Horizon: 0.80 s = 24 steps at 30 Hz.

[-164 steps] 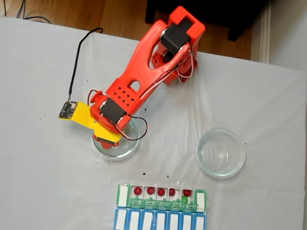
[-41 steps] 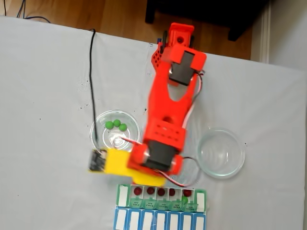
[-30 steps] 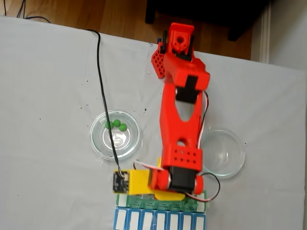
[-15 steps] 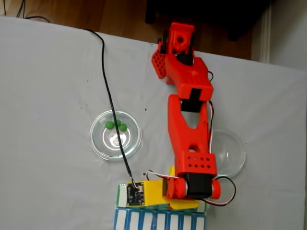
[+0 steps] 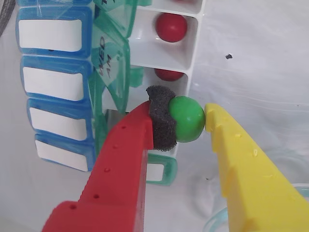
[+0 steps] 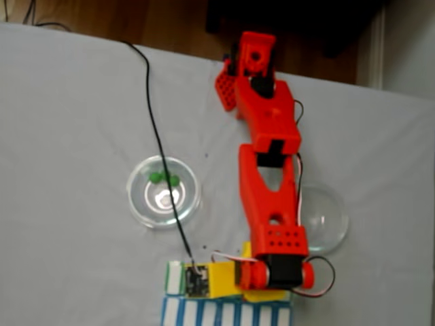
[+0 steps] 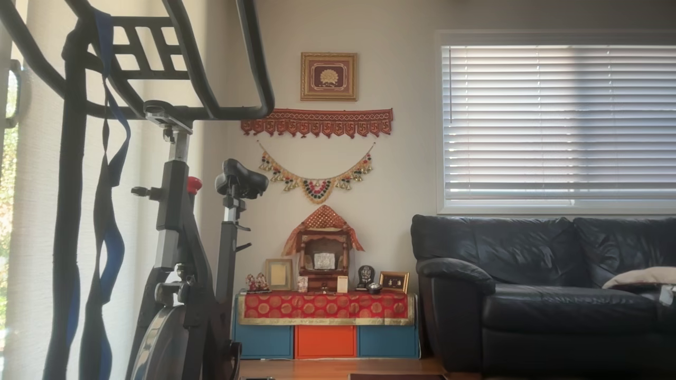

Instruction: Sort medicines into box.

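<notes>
Wrist view: the gripper [image 5: 183, 121] enters from the bottom of the frame, its red finger [image 5: 123, 159] at lower left and its yellow finger [image 5: 241, 164] at lower right. The two are clamped on a green ball [image 5: 187, 119], with a dark foam pad [image 5: 161, 121] between the red finger and the ball. The ball sits at mid-frame, over the white edge of the box [image 5: 190, 43], whose green lids [image 5: 113, 58] stand open. Two red balls [image 5: 171, 27] lie in compartments in the upper middle. Blue-framed lids [image 5: 50, 72] run down the left side.

In the fixed view the red arm [image 6: 268, 176] stretches from its base at the top centre down to the bottom edge, the wrist over the box [image 6: 175, 280]. A dish [image 6: 163, 191] at centre left holds green balls [image 6: 165, 178]; another dish [image 6: 327, 219] lies to the arm's right.
</notes>
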{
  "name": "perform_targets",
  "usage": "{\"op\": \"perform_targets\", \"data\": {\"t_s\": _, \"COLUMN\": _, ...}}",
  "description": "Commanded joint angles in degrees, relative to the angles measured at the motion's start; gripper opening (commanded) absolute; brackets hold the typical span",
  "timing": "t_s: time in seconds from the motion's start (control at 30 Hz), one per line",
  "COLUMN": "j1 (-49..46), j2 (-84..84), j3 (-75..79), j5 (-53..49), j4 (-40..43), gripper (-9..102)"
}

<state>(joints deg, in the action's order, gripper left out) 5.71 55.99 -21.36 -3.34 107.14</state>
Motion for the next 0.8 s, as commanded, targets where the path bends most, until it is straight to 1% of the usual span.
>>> {"op": "perform_targets", "data": {"t_s": 0.0, "j1": 0.7, "j2": 0.6, "j3": 8.2, "j5": 0.5, "j4": 2.1, "gripper": 1}}
{"op": "perform_targets", "data": {"t_s": 0.27, "j1": 1.4, "j2": -1.8, "j3": 11.2, "j5": 1.4, "j4": 2.1, "gripper": 2}}
{"op": "perform_targets", "data": {"t_s": 0.43, "j1": 1.5, "j2": -3.7, "j3": 13.4, "j5": 1.8, "j4": 2.1, "gripper": 6}}
{"op": "perform_targets", "data": {"t_s": 0.63, "j1": 1.4, "j2": -2.5, "j3": 12.2, "j5": 1.8, "j4": 2.1, "gripper": 18}}
{"op": "perform_targets", "data": {"t_s": 0.77, "j1": 1.1, "j2": -1.0, "j3": 10.5, "j5": 1.8, "j4": 2.1, "gripper": 20}}
